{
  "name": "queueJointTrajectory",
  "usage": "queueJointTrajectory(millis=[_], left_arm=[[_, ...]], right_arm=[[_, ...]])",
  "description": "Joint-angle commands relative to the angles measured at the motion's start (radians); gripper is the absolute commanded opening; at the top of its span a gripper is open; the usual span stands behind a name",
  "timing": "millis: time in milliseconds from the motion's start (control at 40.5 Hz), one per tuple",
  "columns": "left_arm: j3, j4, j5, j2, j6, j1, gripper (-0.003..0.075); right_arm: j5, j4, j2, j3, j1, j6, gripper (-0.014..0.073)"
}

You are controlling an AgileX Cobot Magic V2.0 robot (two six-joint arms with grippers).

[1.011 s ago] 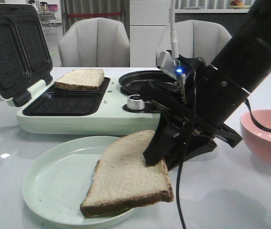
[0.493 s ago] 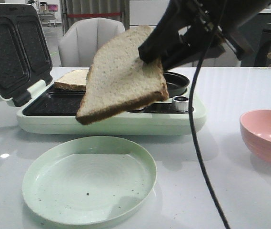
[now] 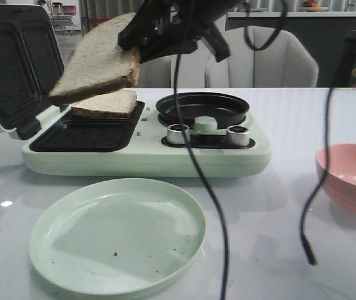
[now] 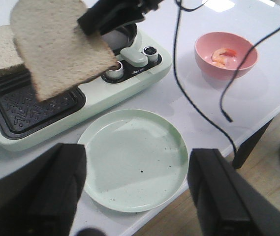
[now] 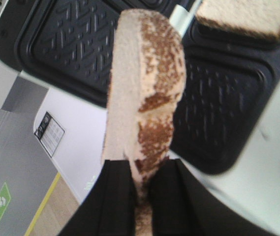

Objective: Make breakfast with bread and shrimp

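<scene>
The right gripper (image 5: 142, 189), black and two-fingered, is clenched on one edge of a pale white slice of sandwich bread with dark brown crust (image 3: 96, 59), holding it tilted in the air above the pale green sandwich maker (image 3: 146, 147); in the front view the slice hangs over the rear left baking well, its low corner close above a second slice of white bread (image 3: 106, 103) that lies flat in that well. The front left well (image 3: 81, 136), black and ribbed, is bare, and the maker's lid (image 3: 15, 62) stands open and tilted back at the far left, leaving room above both wells. To the right on the same appliance sit a round black pan (image 3: 203, 109) and two silver knobs (image 3: 178, 134). In front of the maker, apart from it, lies a round pale green plate (image 3: 118, 234) with a raised rim and a few dark specks, nothing on it. A pink bowl (image 4: 226, 54) stands well to the right near the table edge and holds small curled pinkish and orange-red shrimp (image 4: 221, 55). Black cables (image 3: 196, 169) hang from the right arm down across the front view, one passing before the left knob and just right of the plate, with another loose end (image 3: 309, 244) dangling left of the bowl. The left gripper (image 4: 137, 196) hovers over the near edge of the plate with its dark fingers (image 4: 223, 196) spread wide, grasping nothing. The white glossy table (image 3: 278, 250) reflects light; grey chairs (image 3: 265, 59) stand behind it.
</scene>
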Motion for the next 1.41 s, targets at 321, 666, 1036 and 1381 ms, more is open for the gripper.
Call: queueJointTrajectory(millis=[321,666,1036,1381], left_arm=[[-0.027,0.017,-0.075,-0.001,-0.009,-0.006,0.0499],[-0.027,0.017,-0.075,-0.001,-0.009,-0.006,0.0499],[-0.027,0.017,-0.075,-0.001,-0.009,-0.006,0.0499],[-0.027,0.017,-0.075,-0.001,-0.009,-0.006,0.0499]], right_arm=[[0.002,0.085,0.255,-0.339,0.027,-0.011,0.035],[0.017,0.038,0.219,-0.351,0.012,-0.011,0.0619],[0.041,-0.696,-0.059,-0.286,0.06,0.32,0.0619],[-0.085,-0.98,-0.466,0.199,0.083,0.468,0.0619]])
